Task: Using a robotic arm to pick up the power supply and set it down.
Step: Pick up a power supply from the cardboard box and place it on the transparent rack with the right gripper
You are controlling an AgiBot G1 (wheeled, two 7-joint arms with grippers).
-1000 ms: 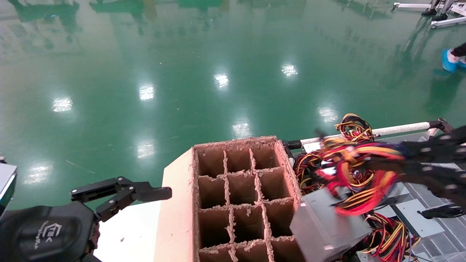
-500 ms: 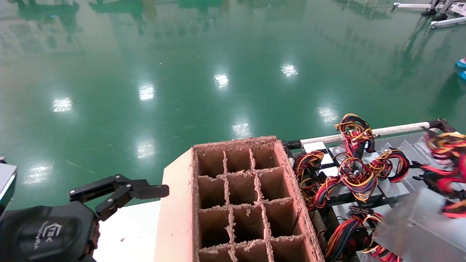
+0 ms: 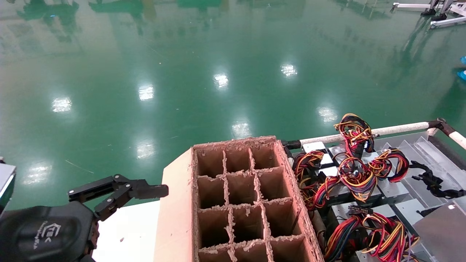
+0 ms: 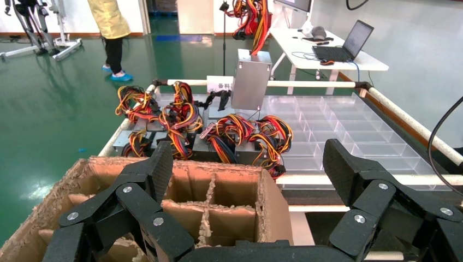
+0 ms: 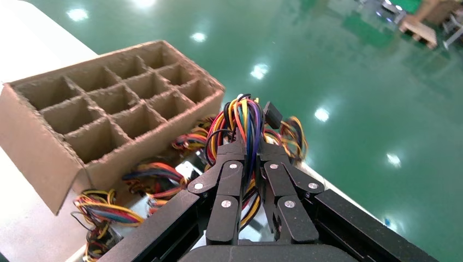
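Right gripper has the power supply by its cables, up in the air past the cardboard box

Starting left of the cardboard box: the left gripper sits parked beside its left wall, jaws spread wide with nothing between them, and there's a white logo on the wrist housing that I can't read. Right of the box is the tray full of supplies with coloured wires. A second ago the silver unit was swinging right next to the box's right wall; now only its corner shows at the far right of the head view. The right gripper is pinched on the cable bundle, and the power supply hangs below it, above the tray; the sign behind it is too small to read.
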